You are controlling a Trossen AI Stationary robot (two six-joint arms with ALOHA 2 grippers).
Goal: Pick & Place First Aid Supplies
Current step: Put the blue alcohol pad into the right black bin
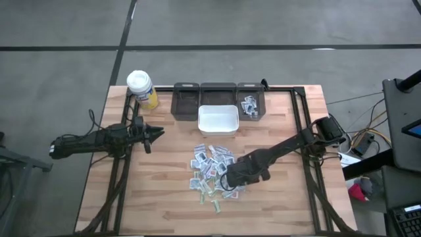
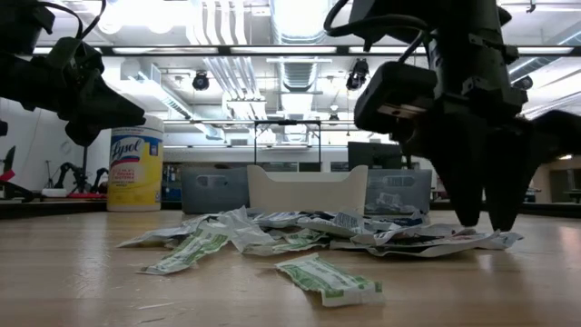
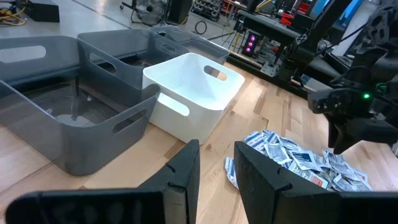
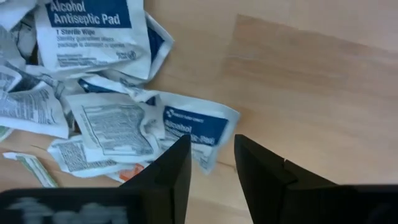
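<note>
The first aid supplies (image 1: pixel 212 170) lie in a loose pile of small white packets with blue, red and green print at the table's middle, also seen in the low view (image 2: pixel 309 236) and left wrist view (image 3: pixel 298 158). My right gripper (image 1: pixel 229 182) points steeply down at the pile's near right edge, open. Its fingertips (image 2: pixel 472 218) reach table height. A white-and-blue packet's corner (image 4: pixel 198 134) lies in front of the gap between its fingers (image 4: pixel 211 149). My left gripper (image 1: pixel 158 133) waits open above the table's left side, clear of everything (image 3: pixel 217 149). My right gripper comes from above, slanting down, its two fingers standing apart over the edge of the white-and-blue packet (image 4: pixel 205 146), which lies flat on the table. I cannot tell whether the fingertips touch it.
A white bin (image 1: pixel 218 108) stands just behind the pile. Three grey bins (image 1: pixel 185 99) line the far edge; the right one holds a few packets (image 1: pixel 249 105). A white-capped yellow bottle (image 1: pixel 141 89) stands at the far left. A green-printed strip (image 2: pixel 327 277) lies apart, near the front.
</note>
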